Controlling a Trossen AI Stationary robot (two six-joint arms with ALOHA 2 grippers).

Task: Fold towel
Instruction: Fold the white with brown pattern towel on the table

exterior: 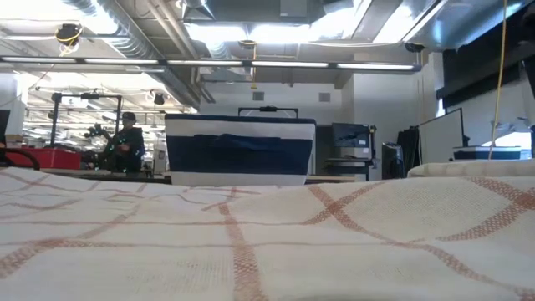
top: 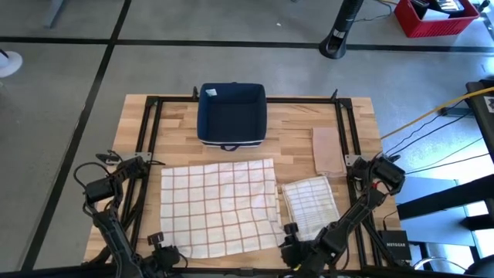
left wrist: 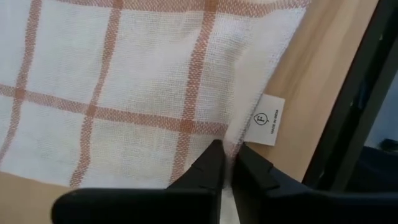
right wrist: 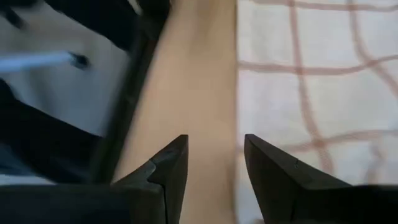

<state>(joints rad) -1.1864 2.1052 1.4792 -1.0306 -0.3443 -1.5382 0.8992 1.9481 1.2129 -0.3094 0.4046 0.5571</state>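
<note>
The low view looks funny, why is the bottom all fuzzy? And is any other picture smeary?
In the low view the checked towel lies so close to the camera that it blurs, while the blue bin looks clearer. The right wrist view is smeared. The left wrist view is sharp: you can read the towel's label.

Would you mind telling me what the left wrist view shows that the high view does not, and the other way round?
Only the left wrist view shows the left gripper pinched on the checked towel's edge, beside its small white label.

Only the high view shows the whole layout: the navy bin beyond the towel, a folded checked towel, a tan folded cloth, and the right gripper at the near edge.

Both show the spread towel lying on the wooden table.
</note>
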